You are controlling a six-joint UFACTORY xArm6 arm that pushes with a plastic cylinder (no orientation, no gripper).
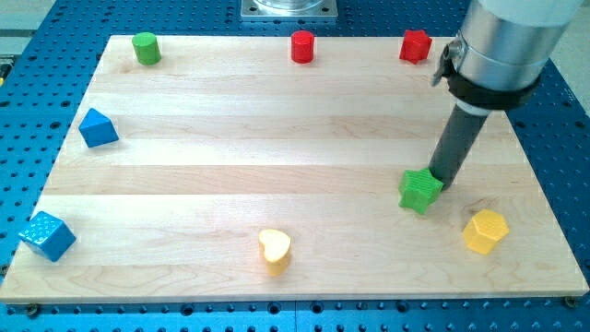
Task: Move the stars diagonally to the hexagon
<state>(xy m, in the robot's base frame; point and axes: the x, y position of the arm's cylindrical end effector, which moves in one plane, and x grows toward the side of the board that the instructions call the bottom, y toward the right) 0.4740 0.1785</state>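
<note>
A: What carries the blocks?
B: A pale wooden table (277, 138) on a blue perforated base (37, 74).

A: Any pincer, and how does it stand?
B: None shows; the arm ends in a dark rod. Its tip (441, 181) touches the green star (420, 190) near the table's right edge.

A: The other task pieces?
B: The red star (416, 45) sits at the top right corner; the yellow hexagon (485, 231) lies near the bottom right corner, just beside the green star.

A: Containers?
B: None in view.
</note>
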